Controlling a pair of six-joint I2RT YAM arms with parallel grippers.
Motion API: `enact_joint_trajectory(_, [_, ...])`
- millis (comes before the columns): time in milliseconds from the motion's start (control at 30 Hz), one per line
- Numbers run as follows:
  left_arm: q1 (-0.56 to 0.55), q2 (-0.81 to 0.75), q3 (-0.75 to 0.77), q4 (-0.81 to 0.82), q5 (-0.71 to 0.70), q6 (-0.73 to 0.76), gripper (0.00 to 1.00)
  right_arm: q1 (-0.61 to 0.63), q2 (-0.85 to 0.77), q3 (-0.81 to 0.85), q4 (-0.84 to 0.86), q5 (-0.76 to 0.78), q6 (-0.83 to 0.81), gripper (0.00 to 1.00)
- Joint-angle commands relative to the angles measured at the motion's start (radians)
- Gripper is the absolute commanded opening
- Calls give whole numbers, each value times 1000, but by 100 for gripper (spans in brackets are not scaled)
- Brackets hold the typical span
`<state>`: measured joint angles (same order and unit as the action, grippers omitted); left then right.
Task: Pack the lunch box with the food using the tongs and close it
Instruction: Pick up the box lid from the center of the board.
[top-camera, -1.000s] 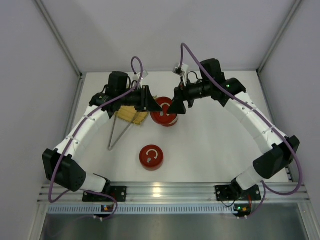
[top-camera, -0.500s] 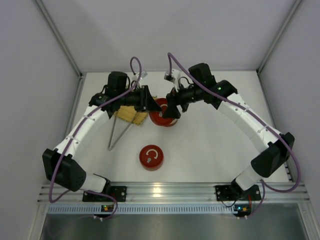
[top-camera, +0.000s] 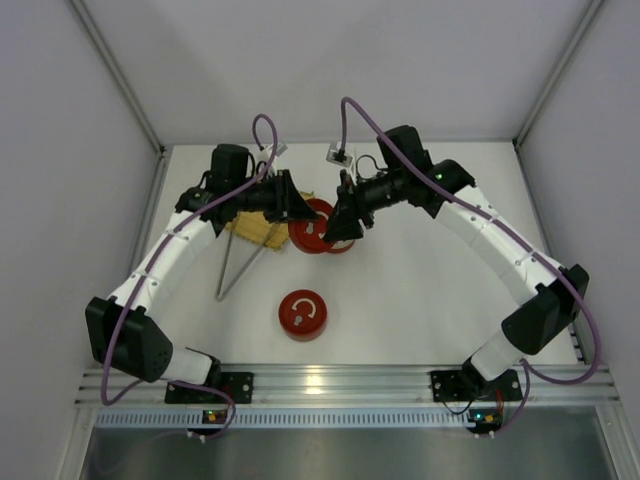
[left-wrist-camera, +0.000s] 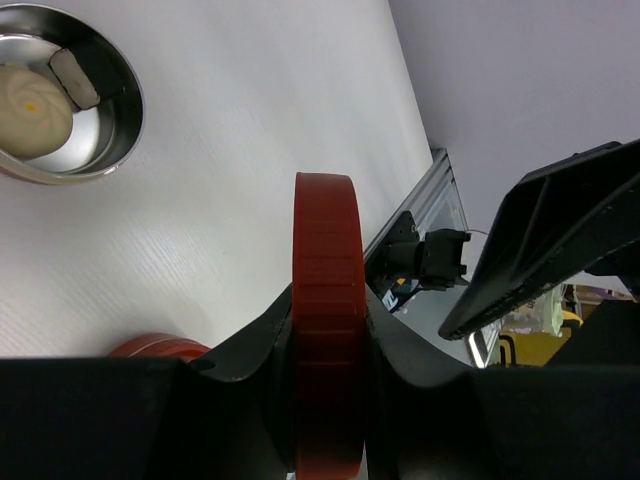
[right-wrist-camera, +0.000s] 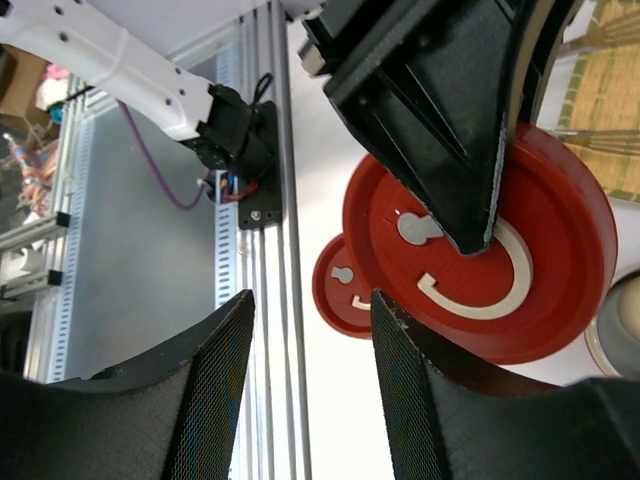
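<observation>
left gripper (top-camera: 292, 205) clenched on the rim of a red lid (left-wrist-camera: 328, 250), held on edge above the far half of the worktop; right gripper (right-wrist-camera: 312, 335) parted and empty just beside it. the lid is a thin, hard plastic disc with a ribbed rim and a white curved mark on its face. pinched by so narrow an edge, it could twist or slip. with the two grippers this near, a knock between them looks the likeliest upset. below, the round steel-lined lunch box (left-wrist-camera: 125, 120) holds a swirled white bun (left-wrist-camera: 30, 105) and a white-and-dark piece (left-wrist-camera: 75, 78); a lid set down askew would not seat on its rim. the slim metal tongs (top-camera: 225, 268) lie toward the left edge, open ends at the woven yellow mat (top-camera: 262, 235). a second red lid (top-camera: 306, 314) rests by the near edge.
</observation>
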<state>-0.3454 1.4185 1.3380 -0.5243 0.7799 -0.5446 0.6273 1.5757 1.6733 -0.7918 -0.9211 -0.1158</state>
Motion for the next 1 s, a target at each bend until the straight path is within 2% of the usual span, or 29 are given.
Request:
enact_joint_trajectory(0, [2,-9,-2,56,-11,1,0,-15,-37,66,54,-99,30,49])
enact_joint_trajectory(133, [5,-16,-8,66,-15,6,0,-31,-37,71,71,-96,62,50])
enact_joint_trajectory(267, [6,-46,-31,125,-8,-17,0,-38,-37,54,77,90,70,52])
enact_joint_trajectory(467, [6,-53,-59,187,-2,-109,0,-35,-8,66,74,212,90,60])
enact_joint_trajectory(967, [6,-61,-106,320,41,-224,0,-31,55,72,68,286,100,59])
